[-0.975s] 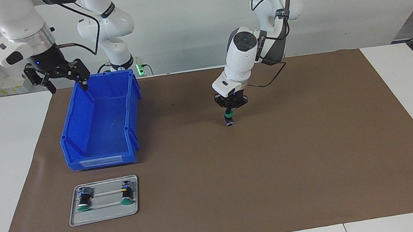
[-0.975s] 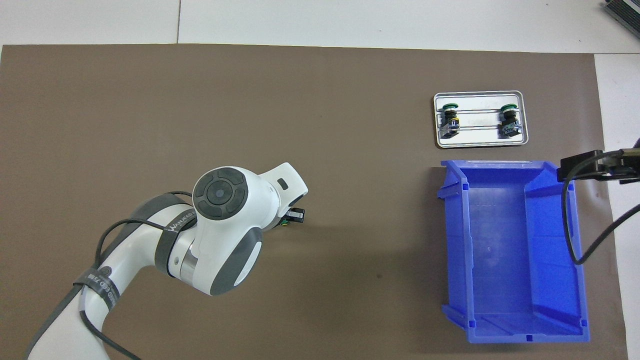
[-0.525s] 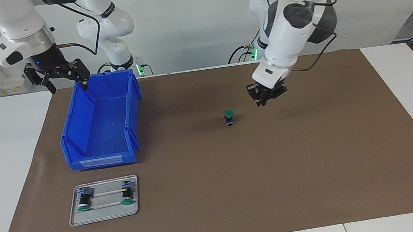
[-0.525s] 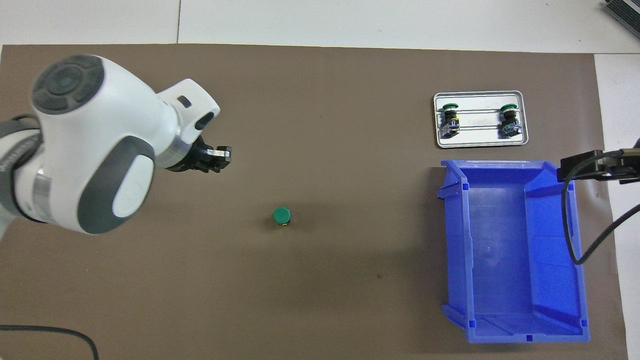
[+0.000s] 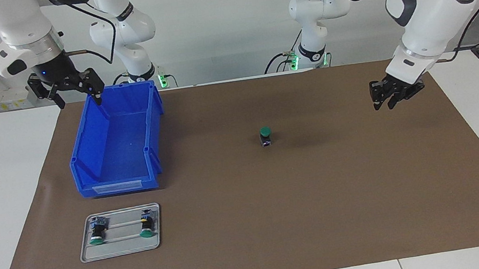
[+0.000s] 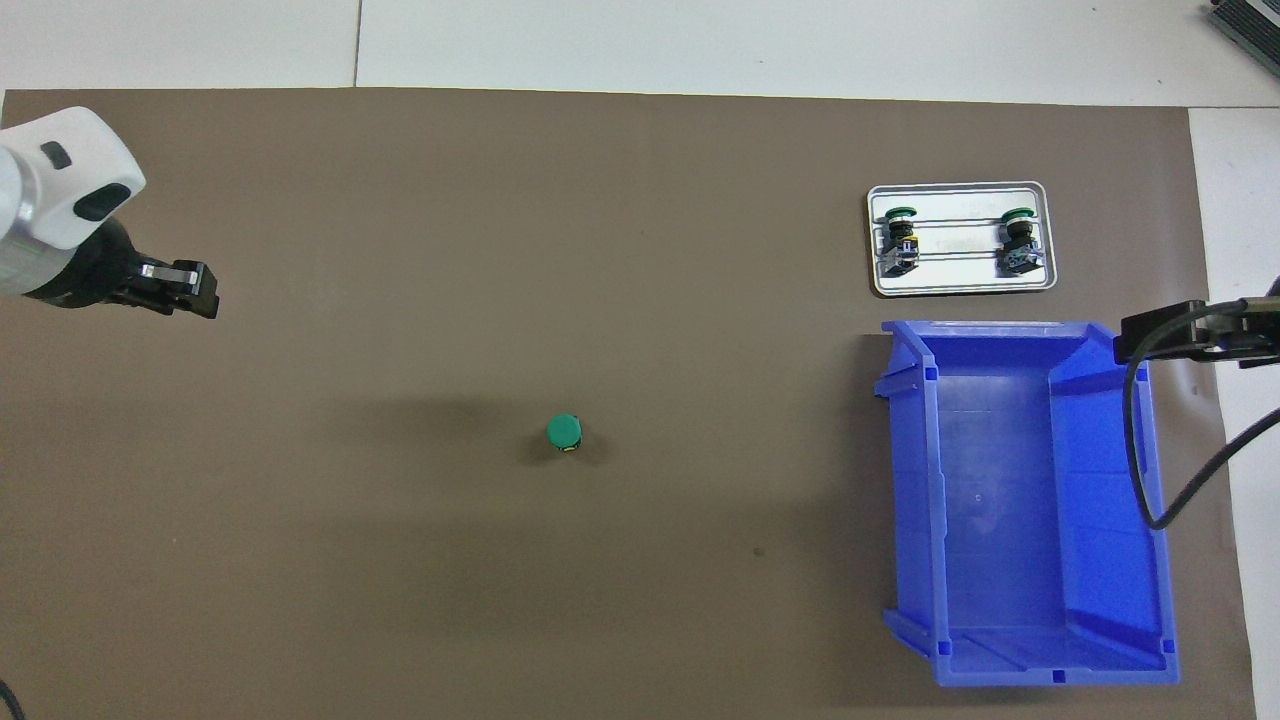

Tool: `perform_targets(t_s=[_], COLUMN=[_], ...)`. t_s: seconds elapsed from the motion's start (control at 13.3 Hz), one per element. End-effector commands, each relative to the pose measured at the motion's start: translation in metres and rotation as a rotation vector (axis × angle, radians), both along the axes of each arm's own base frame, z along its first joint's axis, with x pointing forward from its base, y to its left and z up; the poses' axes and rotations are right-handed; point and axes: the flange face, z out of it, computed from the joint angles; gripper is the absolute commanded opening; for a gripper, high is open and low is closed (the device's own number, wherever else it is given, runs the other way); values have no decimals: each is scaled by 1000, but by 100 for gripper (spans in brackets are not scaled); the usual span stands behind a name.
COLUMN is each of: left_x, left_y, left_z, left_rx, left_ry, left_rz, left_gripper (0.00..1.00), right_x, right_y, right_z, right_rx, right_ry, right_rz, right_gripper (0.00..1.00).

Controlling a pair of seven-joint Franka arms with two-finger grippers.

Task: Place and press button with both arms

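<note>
Button upright on mat, left gripper fingers unclear, right gripper fingers spread

green-capped button stands upright on brown mat, mid-table, cap up, nothing touching it.

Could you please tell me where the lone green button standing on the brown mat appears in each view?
Facing view: the button stands upright near the middle of the mat, toward the left arm's end from the blue bin.
Overhead view: the button shows near the picture's middle, cap up.
Shared landmark: the blue bin, with the metal tray beside it.
</note>
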Motion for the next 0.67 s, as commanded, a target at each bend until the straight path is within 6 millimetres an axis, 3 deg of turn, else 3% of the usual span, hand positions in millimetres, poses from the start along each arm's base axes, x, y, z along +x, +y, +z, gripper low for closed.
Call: perform_targets(t_s=[0.0, 0.15, 0.3, 0.38, 0.6], left_x=[-11, -12, -12, -10, -8], left_y=[1, 0, -1, -1, 1], left_z=[34, 37, 47, 50, 50], left_rx=[25, 21, 20, 18, 22], left_ry=[39, 37, -5, -32, -46], left_rz=[-12, -10, -14, -14, -11], left_gripper=[42, 55, 95, 100, 100], right_x=[-9, 1, 7, 5, 9], right_y=[6, 46, 118, 156, 251], right_z=[0, -4, -28, -39, -82], right_rx=[29, 35, 47, 61, 92], right_ry=[3, -63, -76, -98, -115], right_rz=[29, 15, -49, -80, -181], right_gripper=[100, 100, 100, 100, 100])
